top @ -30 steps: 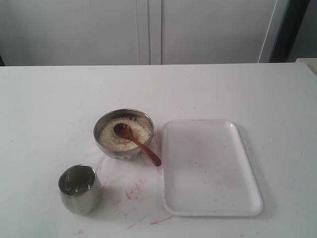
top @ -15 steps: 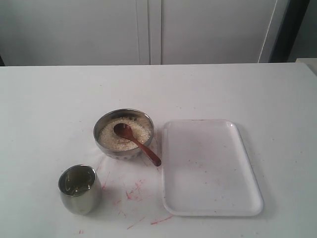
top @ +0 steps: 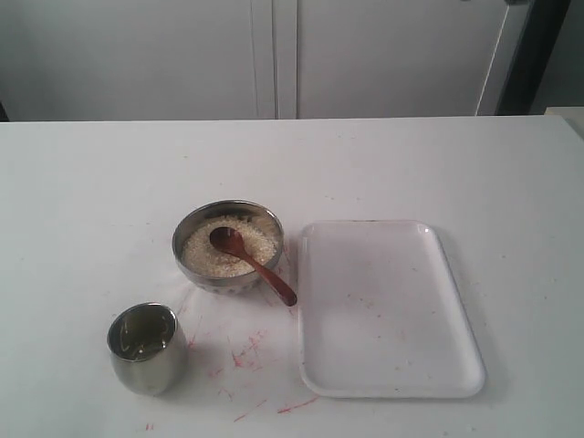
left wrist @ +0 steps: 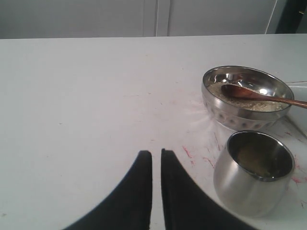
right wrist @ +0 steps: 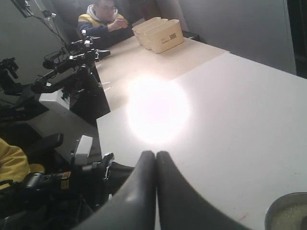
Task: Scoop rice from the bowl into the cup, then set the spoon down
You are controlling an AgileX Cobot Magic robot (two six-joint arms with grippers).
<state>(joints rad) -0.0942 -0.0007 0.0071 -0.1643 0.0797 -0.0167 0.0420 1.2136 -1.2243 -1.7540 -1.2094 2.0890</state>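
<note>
The steel bowl point(top: 219, 281) sits mid-table, full of off-white rice point(top: 203, 257). The brown wooden spoon point(top: 260, 266) rests in it, scoop on the rice, handle over the rim toward the tray. The steel cup point(top: 146, 351) stands in front of the bowl to the left. No gripper shows in the exterior view. My left gripper point(left wrist: 156, 153) is open and empty, well above bare table beside the cup point(left wrist: 240, 182), with the bowl point(left wrist: 240, 120) and spoon point(left wrist: 259, 96) beyond. My right gripper point(right wrist: 156, 154) is shut and empty, away from the bowl point(right wrist: 274, 211).
A white rectangular tray point(top: 388, 310) lies right of the bowl, almost touching the spoon's handle end. Red marks point(top: 246, 351) stain the table between cup and tray. Past the table edge, the right wrist view shows a seated person point(right wrist: 103, 19), other arms and beige baskets point(right wrist: 158, 33).
</note>
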